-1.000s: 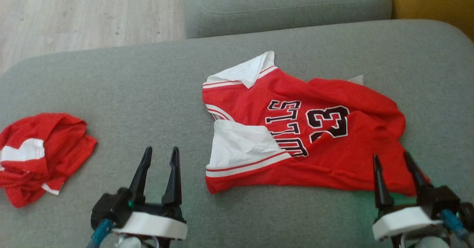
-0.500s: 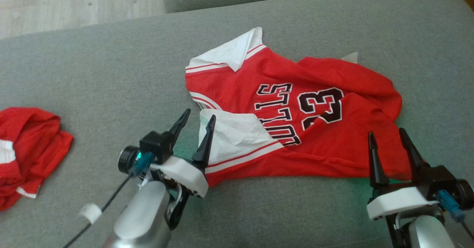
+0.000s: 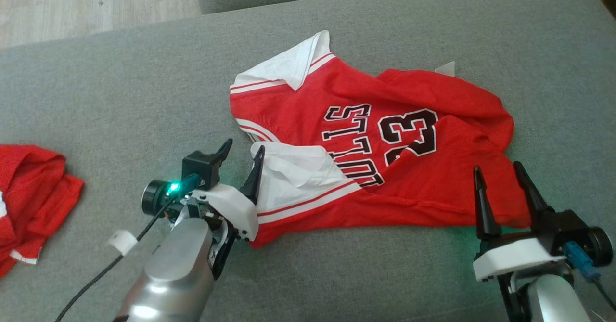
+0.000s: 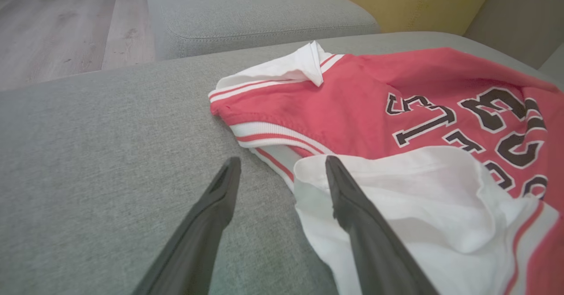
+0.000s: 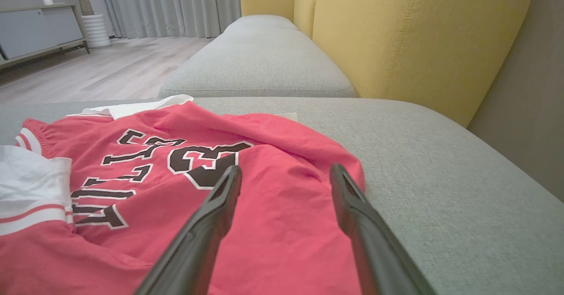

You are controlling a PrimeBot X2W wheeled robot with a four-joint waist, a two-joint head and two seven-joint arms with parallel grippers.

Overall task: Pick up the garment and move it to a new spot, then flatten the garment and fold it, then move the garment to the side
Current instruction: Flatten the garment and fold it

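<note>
red-and-white basketball jersey [image 3: 433, 187] lies crumpled on the grey fabric sofa cushion [image 3: 120, 96]; left claw [image 3: 243, 148] gapes empty at its near-left white edge, right claw [image 3: 497, 168] gapes empty over its near-right corner.

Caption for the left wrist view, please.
Open left tool poised at the white folded edge of a red jersey on a grey sofa cushion.

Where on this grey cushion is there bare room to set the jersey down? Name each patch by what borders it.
Widest: the cushion between the jersey and the crumpled red garment at the left. A bare strip lies beyond the jersey, towards the far edge. Crowded: the jersey's near edge, by the left gripper and right gripper.
</note>
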